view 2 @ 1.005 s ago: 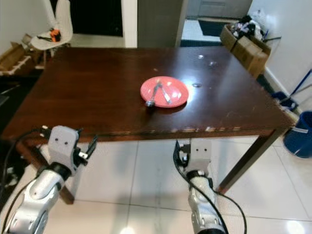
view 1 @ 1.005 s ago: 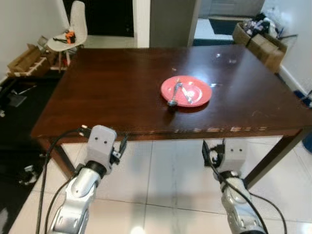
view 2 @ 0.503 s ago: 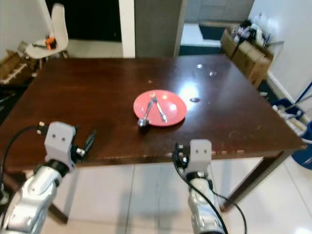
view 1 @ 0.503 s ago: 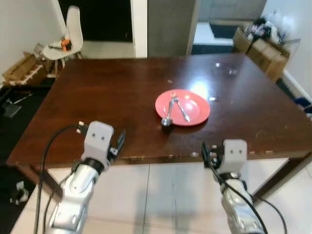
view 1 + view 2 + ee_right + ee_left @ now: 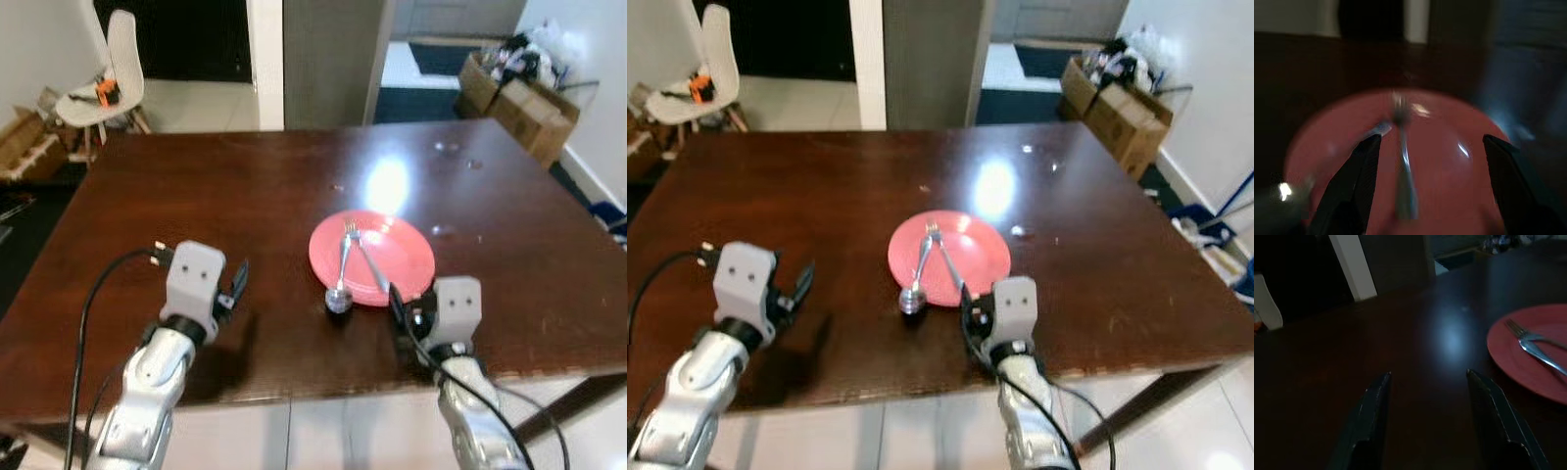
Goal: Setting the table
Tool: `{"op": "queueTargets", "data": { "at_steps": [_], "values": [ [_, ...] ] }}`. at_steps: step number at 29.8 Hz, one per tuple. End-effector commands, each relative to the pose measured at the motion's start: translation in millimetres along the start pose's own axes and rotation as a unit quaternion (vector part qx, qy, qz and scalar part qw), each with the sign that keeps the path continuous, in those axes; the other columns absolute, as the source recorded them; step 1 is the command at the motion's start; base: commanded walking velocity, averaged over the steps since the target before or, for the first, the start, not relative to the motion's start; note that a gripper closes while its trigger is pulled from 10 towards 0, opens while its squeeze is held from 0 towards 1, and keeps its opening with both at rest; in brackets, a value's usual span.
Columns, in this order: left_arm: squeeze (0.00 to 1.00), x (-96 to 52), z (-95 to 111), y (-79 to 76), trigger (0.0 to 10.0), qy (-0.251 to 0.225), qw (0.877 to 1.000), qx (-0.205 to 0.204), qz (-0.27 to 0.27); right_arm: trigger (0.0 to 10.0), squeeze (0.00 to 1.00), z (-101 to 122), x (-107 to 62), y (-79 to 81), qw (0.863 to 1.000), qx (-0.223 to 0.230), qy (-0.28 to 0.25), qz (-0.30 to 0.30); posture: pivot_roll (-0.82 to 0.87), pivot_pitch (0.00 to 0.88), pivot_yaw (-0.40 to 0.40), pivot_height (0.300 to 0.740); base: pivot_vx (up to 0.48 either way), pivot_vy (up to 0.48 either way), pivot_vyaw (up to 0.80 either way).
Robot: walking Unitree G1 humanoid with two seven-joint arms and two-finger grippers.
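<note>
Both grippers raised over the near edge of the dark table (image 5: pixel 196 196), nothing held.

Centre of frame: red plate (image 5: pixel 397 245) carrying a fork (image 5: pixel 367 259) and a spoon (image 5: pixel 342 269), crossed, spoon bowl hanging just over the rim above the wood. Right gripper (image 5: pixel 1425 181) just beside the plate's near rim, fingers spread wide, fork lying straight ahead between them, probably lined up for a pick. Left gripper (image 5: pixel 1425 416) at lower left, likewise spread, over bare wood, plate well off to one side.
</note>
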State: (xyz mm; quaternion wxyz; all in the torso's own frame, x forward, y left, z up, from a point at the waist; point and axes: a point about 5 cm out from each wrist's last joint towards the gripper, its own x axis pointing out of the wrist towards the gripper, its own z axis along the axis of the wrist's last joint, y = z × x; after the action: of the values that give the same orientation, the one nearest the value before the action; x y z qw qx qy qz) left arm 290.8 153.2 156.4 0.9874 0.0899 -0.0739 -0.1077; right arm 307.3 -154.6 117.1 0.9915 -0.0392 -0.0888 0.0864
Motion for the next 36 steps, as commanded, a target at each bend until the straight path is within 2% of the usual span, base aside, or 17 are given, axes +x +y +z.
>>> {"op": "queueTargets", "data": {
  "at_steps": [1,3,5,9,11,14,15,18,19,21,22,24,25,28,33,35,36],
  "values": [
    [0.00,-3.3,-1.0,1.9,10.0,0.007,1.000,-0.003,-0.003,10.0,0.00,4.6,0.5,6.3,1.000,0.003,-0.004,0.024,0.03,0.037,0.077,0.740,0.000,0.000,0.00],
    [0.00,-8.8,5.6,2.6,10.0,-0.002,0.999,-0.006,-0.040,10.0,0.00,31.2,7.6,17.0,0.997,0.005,-0.046,0.062,0.03,0.038,0.075,0.740,0.000,0.000,0.00],
    [0.00,-9.8,6.6,2.8,10.0,-0.001,0.999,-0.007,-0.046,10.0,0.00,35.7,8.6,19.0,0.996,0.006,-0.051,0.070,0.03,0.038,0.075,0.740,0.000,0.000,0.00],
    [0.00,-22.4,12.7,-3.1,10.0,0.023,0.983,0.014,-0.179,10.0,0.00,50.1,9.3,22.9,0.991,-0.013,-0.036,0.131,0.04,0.040,0.069,0.740,0.000,0.000,0.00],
    [0.00,-25.6,15.1,-2.1,10.0,0.024,0.978,0.024,-0.204,10.0,0.00,56.3,6.5,17.0,0.988,-0.020,-0.038,0.149,0.04,0.040,0.067,0.740,0.000,0.000,0.00],
    [0.00,-25.6,18.8,4.4,10.0,0.024,0.977,0.028,-0.209,10.0,0.00,63.1,-3.7,1.8,0.972,-0.096,-0.023,0.214,0.03,0.041,0.069,0.740,0.000,0.000,0.00],
    [0.00,-25.6,18.8,4.4,10.0,0.024,0.977,0.028,-0.209,10.0,0.00,63.1,-3.7,1.8,0.972,-0.096,-0.023,0.214,0.03,0.041,0.069,0.740,0.000,0.000,0.00],
    [0.00,-22.4,21.8,9.8,10.0,0.022,0.978,0.031,-0.205,10.0,0.00,67.8,-14.1,-34.3,0.955,-0.179,0.026,0.233,0.02,0.041,0.066,0.740,0.000,0.000,0.00],
    [0.00,-20.5,23.1,11.5,10.0,0.021,0.978,0.033,-0.204,10.0,0.00,71.5,-16.6,-54.9,0.952,-0.205,0.046,0.225,0.01,0.041,0.066,0.740,0.000,0.000,0.00],
    [0.00,-18.9,24.3,12.5,10.0,0.021,0.978,0.032,-0.205,10.0,0.00,72.9,-17.5,-69.4,0.947,-0.230,0.063,0.216,0.01,0.041,0.067,0.740,0.000,0.000,0.00],
    [0.00,-17.5,25.9,12.9,10.0,0.021,0.978,0.032,-0.207,10.0,0.00,72.9,-16.8,-84.1,0.936,-0.276,0.080,0.204,0.01,0.042,0.068,0.740,0.000,0.000,0.00],
    [0.00,-16.6,27.3,12.8,10.0,0.021,0.977,0.031,-0.209,10.0,0.00,66.8,-17.4,-94.2,0.912,-0.334,0.110,0.209,0.01,0.043,0.070,0.740,0.000,0.000,0.00],
    [0.00,-16.1,28.1,12.7,10.0,0.020,0.977,0.030,-0.210,10.0,0.00,57.2,-18.8,-101.2,0.884,-0.385,0.141,0.225,0.01,0.044,0.073,0.740,0.000,0.000,0.00],
    [0.00,-15.6,28.4,12.5,10.0,0.020,0.977,0.030,-0.211,10.0,0.00,47.9,-17.7,-102.0,0.857,-0.424,0.156,0.248,0.01,0.044,0.079,0.740,0.000,0.000,0.00],
    [0.00,-13.6,28.9,11.7,10.0,0.019,0.976,0.032,-0.212,10.0,0.00,21.2,-8.5,-69.7,0.806,-0.482,0.128,0.319,0.02,0.045,0.079,0.740,0.000,0.000,0.00],
    [0.00,-12.3,31.0,13.1,10.0,0.016,0.978,0.033,-0.207,10.0,0.00,10.2,-6.8,-57.8,0.790,-0.497,0.117,0.339,0.04,0.047,0.077,0.740,0.000,0.000,0.00],
    [0.00,-12.3,31.0,13.1,10.0,0.016,0.978,0.033,-0.207,10.0,0.00,10.2,-6.8,-57.8,0.790,-0.497,0.117,0.339,0.04,0.047,0.077,0.740,0.000,0.000,0.00]
  ]
}}
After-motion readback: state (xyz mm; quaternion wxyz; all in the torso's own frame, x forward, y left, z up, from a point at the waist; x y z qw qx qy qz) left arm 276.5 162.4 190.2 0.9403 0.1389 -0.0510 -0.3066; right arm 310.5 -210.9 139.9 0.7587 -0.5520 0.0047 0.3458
